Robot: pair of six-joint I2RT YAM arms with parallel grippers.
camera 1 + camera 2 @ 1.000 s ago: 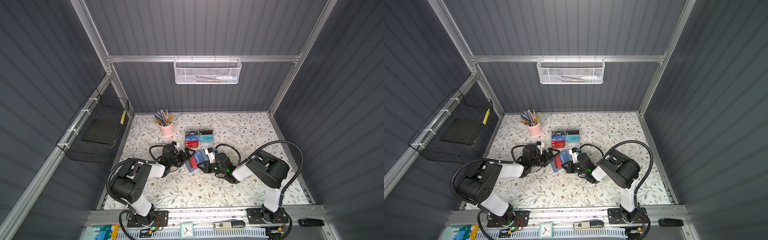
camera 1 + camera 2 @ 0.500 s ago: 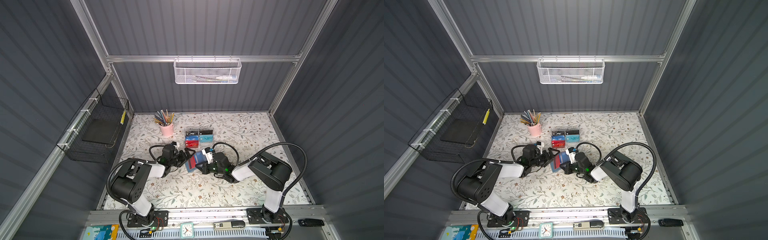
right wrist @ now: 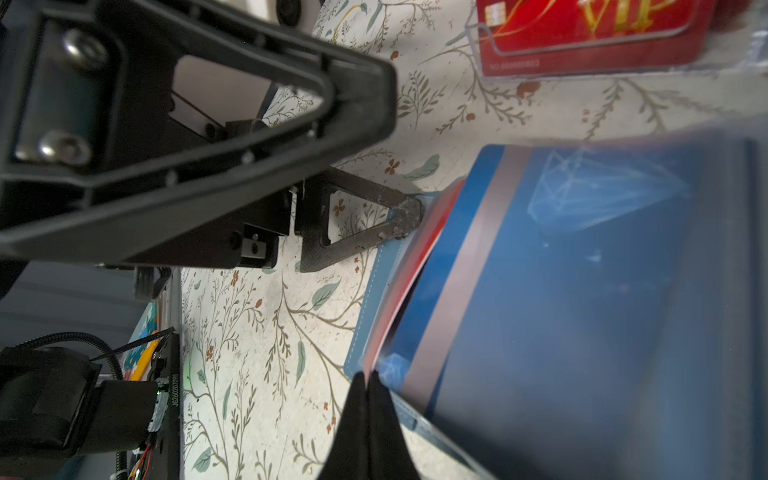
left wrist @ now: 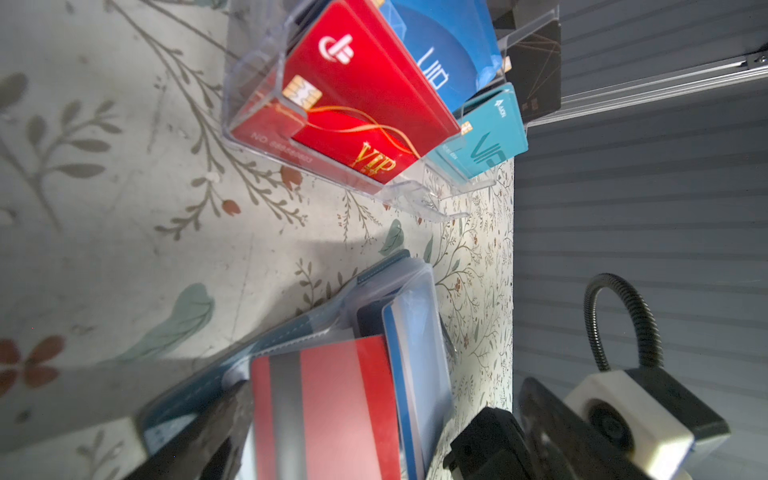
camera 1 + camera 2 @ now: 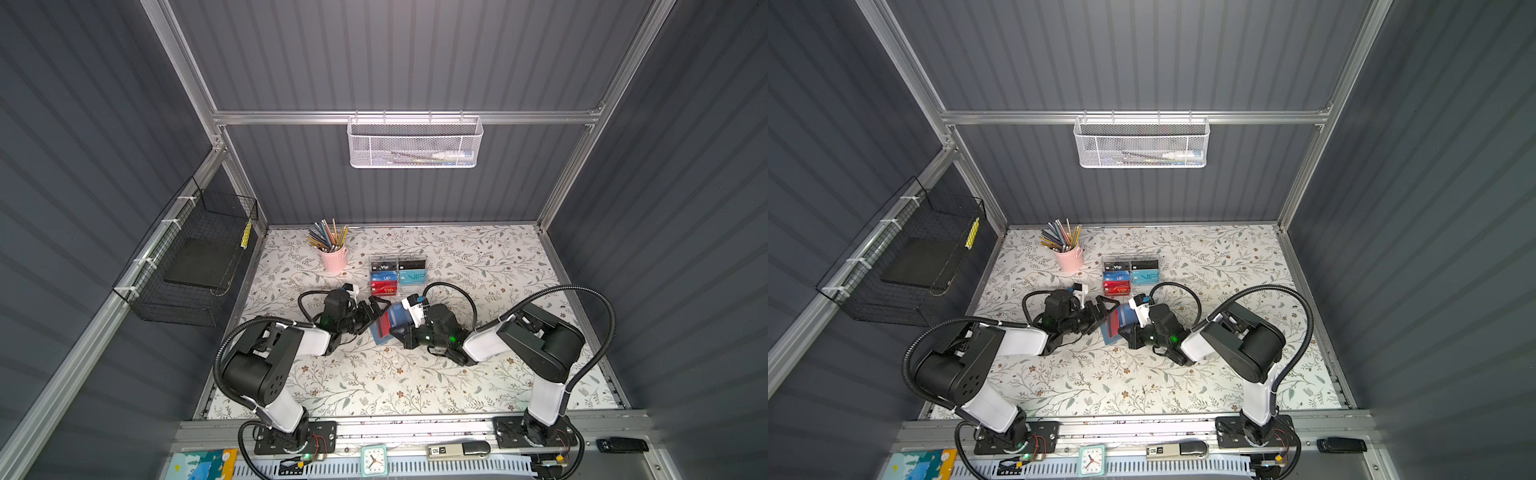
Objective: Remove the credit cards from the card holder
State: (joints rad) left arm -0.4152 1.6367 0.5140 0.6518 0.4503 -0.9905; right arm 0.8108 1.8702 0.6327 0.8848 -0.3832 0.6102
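on the floral tabletop (image 5: pixel 374 374), right gripper (image 3: pixel 368 390) pinches the card holder (image 3: pixel 371 286), left gripper (image 5: pixel 375 312) gaping wide beside it.

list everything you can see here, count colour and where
table: one, floral, under everything
card holder: one, blue-grey, open, between the grippers
credit cards: two, red and blue, in holder sleeves
rack: one, clear, behind holder, holding black, blue, red, teal VIP cards
cup: one, pink, left of rack, full of pencils
mesh basket: one, white, on back rail
wire basket: one, black, on left wall
clock: one, teal-rimmed, front ledge
left gripper: one, black, open, at holder's left edge
right gripper: one, black, shut, at holder's near corner
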